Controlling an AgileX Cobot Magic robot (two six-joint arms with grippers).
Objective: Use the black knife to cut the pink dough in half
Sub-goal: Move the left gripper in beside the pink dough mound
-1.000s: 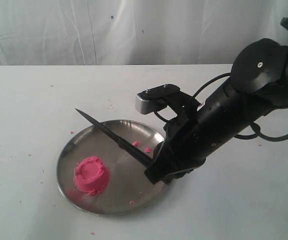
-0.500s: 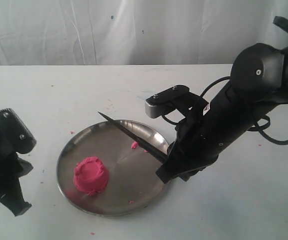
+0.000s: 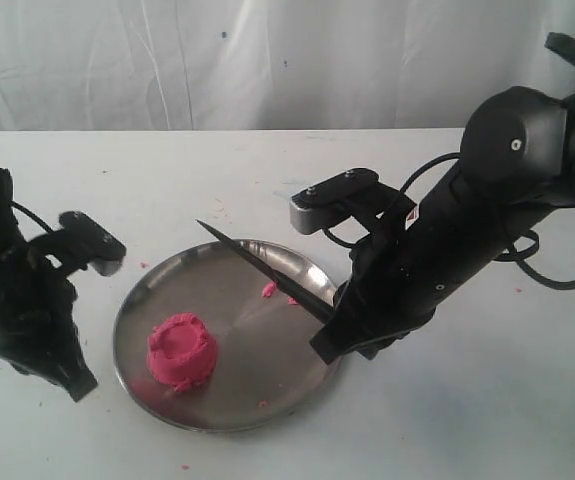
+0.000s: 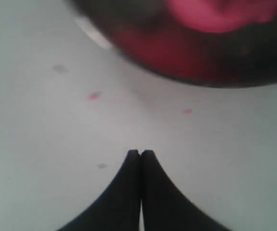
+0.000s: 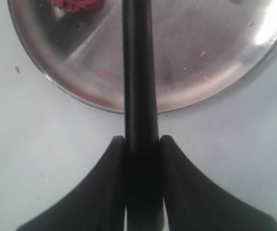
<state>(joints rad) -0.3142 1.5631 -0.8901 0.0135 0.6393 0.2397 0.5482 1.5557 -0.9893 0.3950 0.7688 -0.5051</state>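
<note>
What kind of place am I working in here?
Probably a robot lab test bench rather than a kitchen: a plain white table, a white curtain as backdrop, and one steel plate holding the pink dough.

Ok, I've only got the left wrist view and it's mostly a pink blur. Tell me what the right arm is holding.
Observer: The right arm has its jaws clamped on the handle of the black knife.
Operator: Give me the blade's position.
Observer: It slants over the far side of the steel plate, tip raised, clear of the pink dough.
Operator: Report the dough's state.
Observer: One whole mound, uncut, on the plate's near left part.
</note>
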